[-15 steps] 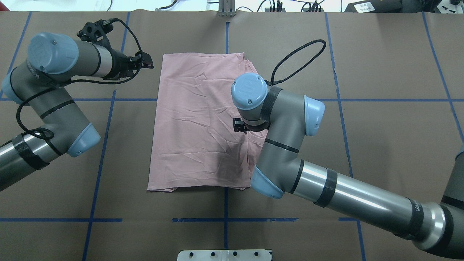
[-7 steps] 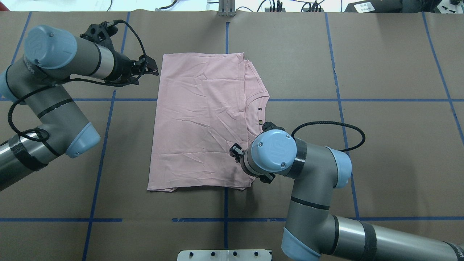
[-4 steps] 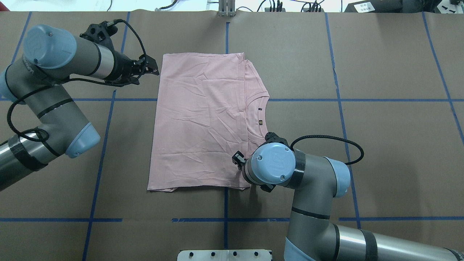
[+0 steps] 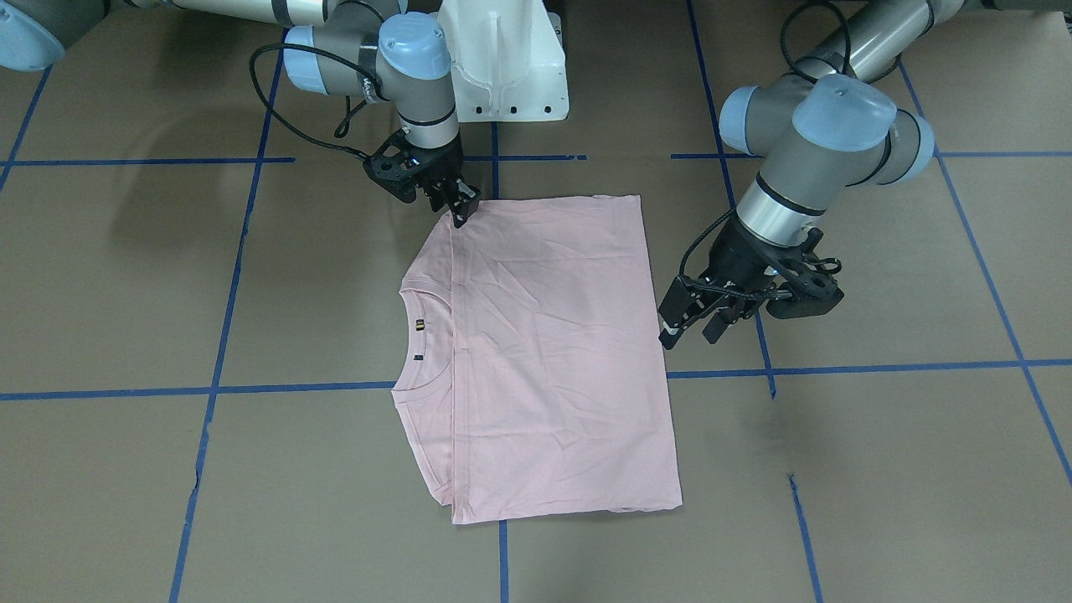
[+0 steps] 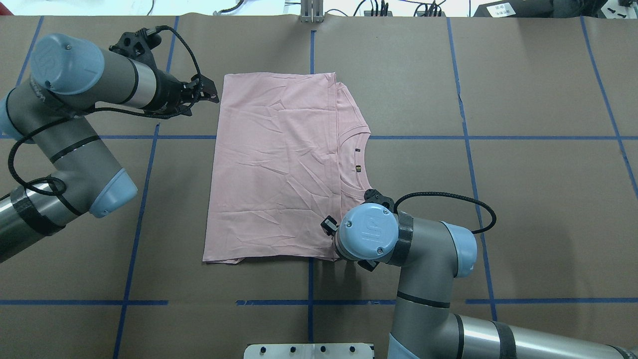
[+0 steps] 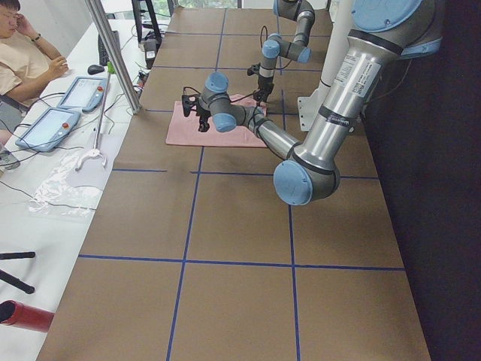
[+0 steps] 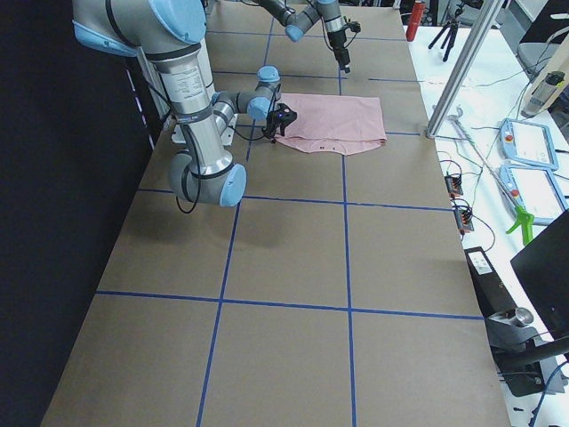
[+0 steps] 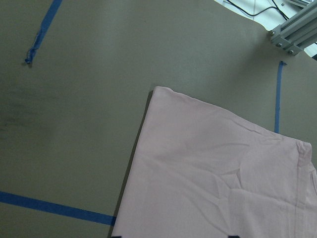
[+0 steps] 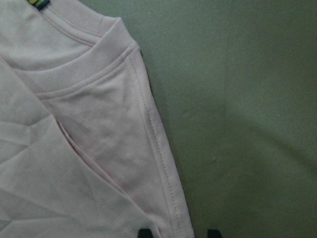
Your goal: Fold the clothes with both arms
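The pale pink T-shirt [image 5: 279, 169] lies flat on the table, folded into a rectangle with the plain side up. Its collar [image 5: 361, 159] shows at the right edge, and no print is visible. My left gripper [image 5: 212, 93] is open and empty, hovering just outside the shirt's far left corner [image 8: 163, 94]; in the front view it [image 4: 688, 335] is beside the shirt's edge. My right gripper [image 4: 459, 211] points down at the shirt's near right corner. Its fingertips [image 9: 144, 232] stand apart, straddling the shoulder hem [image 9: 163, 163]. In the overhead view my wrist hides it.
The table [image 5: 523, 199] is covered in brown paper with blue tape lines. The white pedestal base [image 4: 502, 59] stands at my side of the shirt. An aluminium post [image 5: 311, 12] is at the far edge. An operator [image 6: 22, 60] sits beyond it beside two tablets [image 6: 71, 94].
My right arm has swung from over the shirt's middle towards me, to the shirt's near right corner. My left gripper shifted slightly towards the far left corner, then held still.
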### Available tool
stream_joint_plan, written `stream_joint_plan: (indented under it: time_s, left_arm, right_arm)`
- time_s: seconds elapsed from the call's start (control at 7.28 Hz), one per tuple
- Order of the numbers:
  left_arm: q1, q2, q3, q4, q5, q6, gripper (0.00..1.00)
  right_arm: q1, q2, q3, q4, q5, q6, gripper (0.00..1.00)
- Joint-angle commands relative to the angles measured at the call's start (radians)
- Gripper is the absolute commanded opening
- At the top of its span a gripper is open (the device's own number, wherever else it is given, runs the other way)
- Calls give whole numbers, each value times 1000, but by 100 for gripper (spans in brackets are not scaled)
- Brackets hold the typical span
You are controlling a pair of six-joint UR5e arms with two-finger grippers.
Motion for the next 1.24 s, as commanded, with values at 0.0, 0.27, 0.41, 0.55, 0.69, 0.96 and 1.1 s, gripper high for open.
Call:
stream_joint_plan:
  time_s: [0.0,0.27,0.41,0.55,0.69,0.96,1.1]
  left_arm:
    - [-2,2,-2,0,2,0,77]
    - [-3,2,-8,0,2,0,77]
    - [-3,2,-10,0,2,0,77]
    - [-5,5,-19,0,5,0,77]
    - [1,61,-86,0,26,-46,77]
    - [143,153,-236,20,72,-264,77]
    - [240,158,-285,82,137,-366,77]
  right_arm:
    - [-1,7,-1,-6,1,0,6]
    - [-1,9,3,-3,4,-8,0]
    - [-1,9,6,0,7,-8,0]
    - [10,-2,53,-3,14,-11,0]
    - [16,-37,113,-6,23,-11,0]
    - [13,-88,170,-6,22,-3,0]
    - [10,-100,184,-6,22,-3,0]
